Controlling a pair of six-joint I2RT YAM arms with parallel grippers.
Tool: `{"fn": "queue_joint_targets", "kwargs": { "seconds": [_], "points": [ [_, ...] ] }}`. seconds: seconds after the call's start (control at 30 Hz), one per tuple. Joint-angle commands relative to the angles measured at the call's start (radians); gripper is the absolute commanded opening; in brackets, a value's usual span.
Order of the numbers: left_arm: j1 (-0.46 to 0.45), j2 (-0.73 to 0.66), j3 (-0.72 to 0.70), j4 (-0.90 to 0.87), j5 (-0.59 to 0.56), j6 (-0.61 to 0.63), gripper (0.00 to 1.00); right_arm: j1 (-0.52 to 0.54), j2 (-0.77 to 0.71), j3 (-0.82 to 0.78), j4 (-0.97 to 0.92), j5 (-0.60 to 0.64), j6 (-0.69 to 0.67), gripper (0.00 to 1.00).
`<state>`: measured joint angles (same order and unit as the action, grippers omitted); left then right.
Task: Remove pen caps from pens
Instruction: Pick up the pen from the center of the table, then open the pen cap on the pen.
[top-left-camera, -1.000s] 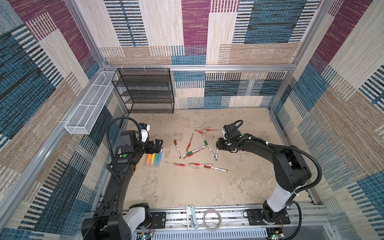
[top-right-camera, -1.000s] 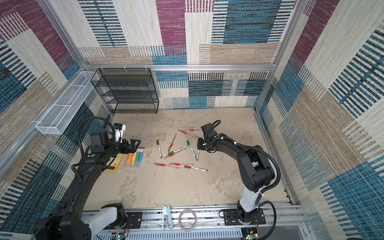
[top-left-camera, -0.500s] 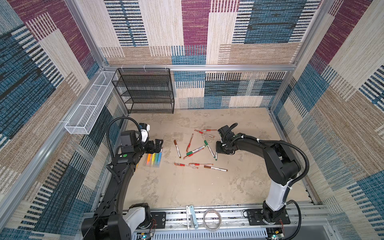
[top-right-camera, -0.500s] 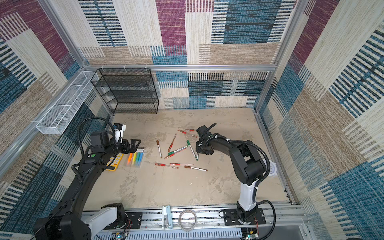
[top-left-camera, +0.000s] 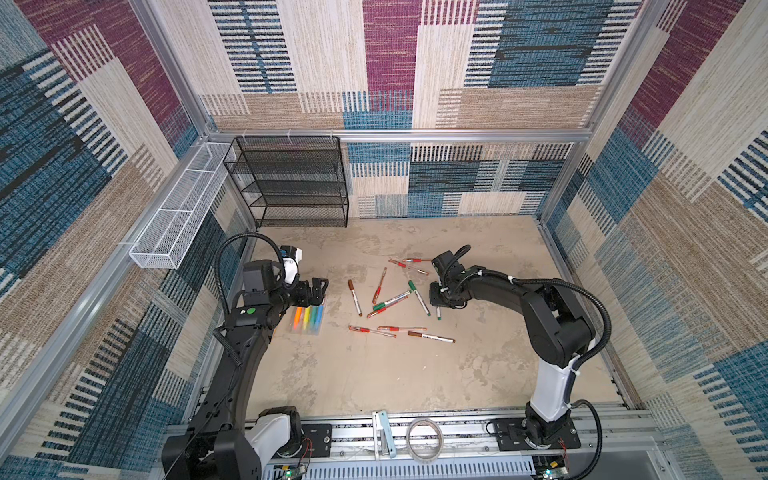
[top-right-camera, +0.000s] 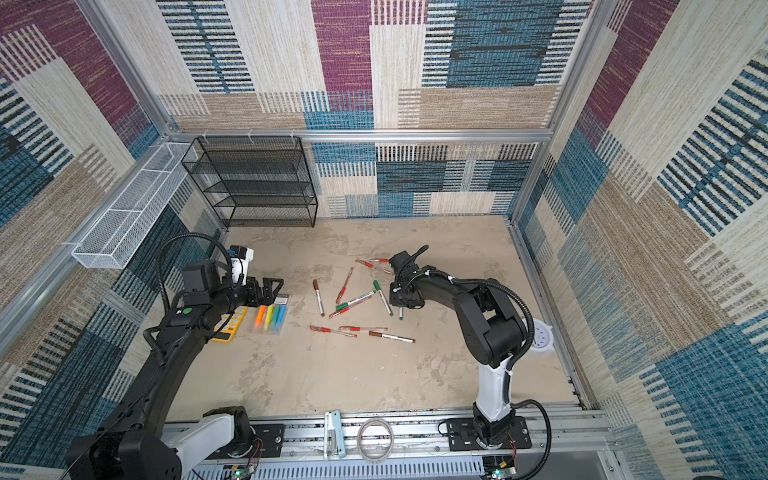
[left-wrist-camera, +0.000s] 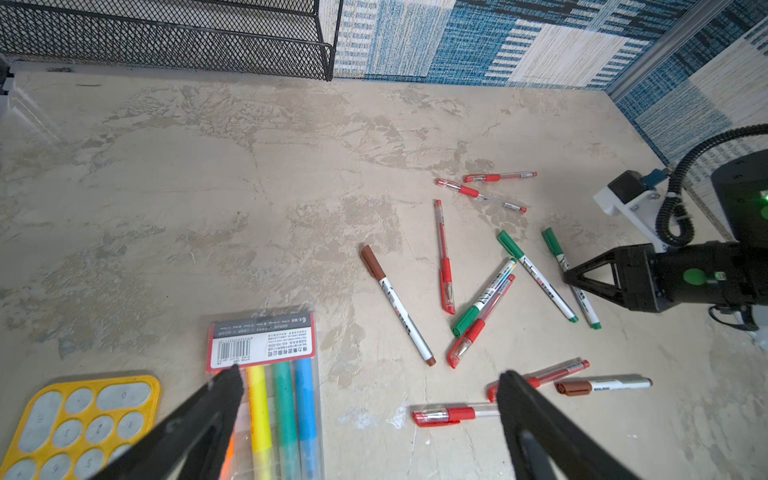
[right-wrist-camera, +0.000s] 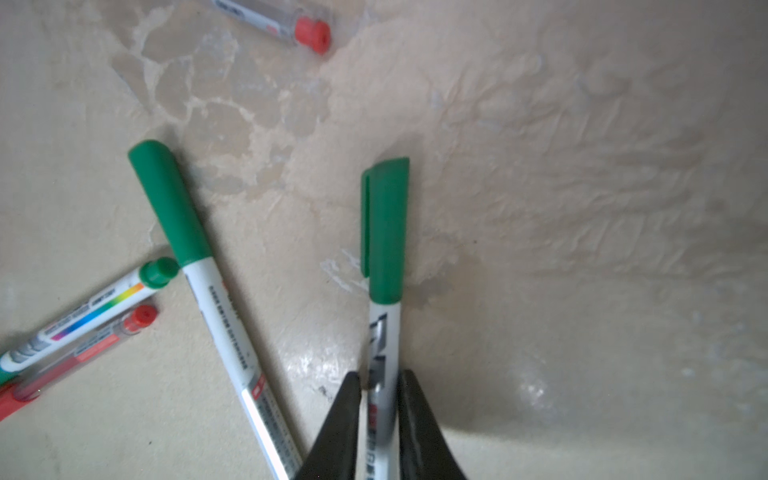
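Since a second ago the right arm has drawn its elbow in and its jaws have narrowed, while the left arm has not shifted. The right gripper (right-wrist-camera: 378, 384) is clenched on the white barrel of a green-capped pen (right-wrist-camera: 385, 328), with one finger pressed to each side. The pen lies flat on the table (right-wrist-camera: 582, 208). Its green cap (right-wrist-camera: 386, 228) is on and points away from the fingers.

In a top view that gripper (top-left-camera: 436, 305) sits at 3 o'clock of the scattered pens (top-left-camera: 392, 300), which lie near the table's centre. A second green-capped pen (right-wrist-camera: 216, 307) lies just beside the held one without touching it, and it is also capped. The clear-barrelled pens with red bands and the brown-ended ones lie loose, with caps on as far as the views show.

The left gripper (left-wrist-camera: 369, 376) hangs released, fingers wide apart, over the labelled end of the highlighter pack (left-wrist-camera: 286, 395), at 9 o'clock of the pens. A black mesh rack (top-left-camera: 291, 183) stands at 11 o'clock against the back wall.
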<state>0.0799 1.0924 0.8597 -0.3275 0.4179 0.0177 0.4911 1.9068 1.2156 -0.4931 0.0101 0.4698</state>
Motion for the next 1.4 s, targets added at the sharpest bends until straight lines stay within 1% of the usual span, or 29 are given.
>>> {"fn": "queue_joint_targets", "kwargs": {
  "seconds": [0.0,0.07,0.13,0.2,0.33,0.37,0.47,0.6,0.67,0.73,0.8,0.9,1.0,1.1,1.17,1.23,1.37],
  "points": [
    [-0.001,-0.001,0.016,-0.006,0.013,-0.012,0.99,0.001,-0.005,-0.021,-0.107,0.029,-0.021,0.2],
    [-0.002,-0.001,0.01,0.006,0.011,-0.014,0.99,0.0,-0.019,-0.037,-0.104,0.028,-0.031,0.16],
    [-0.004,0.0,0.006,0.01,0.036,-0.017,0.98,0.0,-0.033,-0.051,-0.102,0.051,-0.033,0.11],
    [-0.003,0.0,0.02,-0.005,0.082,-0.018,0.95,0.0,-0.046,-0.051,-0.108,0.052,-0.028,0.09],
    [-0.013,0.0,0.017,0.014,0.151,-0.041,0.95,0.0,-0.093,-0.034,-0.074,0.028,-0.028,0.07],
    [-0.017,0.001,0.019,0.02,0.189,-0.049,0.95,0.0,-0.107,-0.025,-0.067,0.024,-0.028,0.07],
    [-0.022,0.007,0.033,0.034,0.296,-0.104,0.95,0.001,-0.173,-0.007,-0.005,-0.043,-0.02,0.06],
    [-0.047,0.025,0.036,0.098,0.443,-0.196,0.95,0.021,-0.273,-0.034,0.186,-0.171,-0.006,0.04],
    [-0.067,0.043,0.062,0.105,0.476,-0.23,0.94,0.043,-0.31,-0.052,0.283,-0.208,0.008,0.04],
    [-0.089,0.07,0.108,0.1,0.488,-0.255,0.93,0.064,-0.338,-0.071,0.38,-0.251,0.028,0.04],
    [-0.127,0.109,0.175,0.063,0.485,-0.245,0.93,0.094,-0.354,-0.083,0.471,-0.274,0.037,0.03],
    [-0.192,0.203,0.306,-0.028,0.49,-0.236,0.91,0.141,-0.345,-0.059,0.526,-0.268,0.019,0.03],
    [-0.246,0.29,0.399,-0.049,0.487,-0.282,0.88,0.185,-0.338,-0.045,0.562,-0.271,0.009,0.03],
    [-0.285,0.34,0.408,0.019,0.481,-0.354,0.83,0.211,-0.33,-0.051,0.603,-0.274,0.018,0.03],
    [-0.3,0.358,0.414,0.048,0.48,-0.369,0.8,0.223,-0.313,-0.037,0.587,-0.269,0.028,0.03],
    [-0.305,0.374,0.427,0.047,0.48,-0.377,0.78,0.238,-0.312,-0.042,0.587,-0.264,0.029,0.02],
    [-0.305,0.395,0.424,0.065,0.427,-0.416,0.68,0.259,-0.308,-0.065,0.627,-0.26,0.03,0.02]
  ]
}}
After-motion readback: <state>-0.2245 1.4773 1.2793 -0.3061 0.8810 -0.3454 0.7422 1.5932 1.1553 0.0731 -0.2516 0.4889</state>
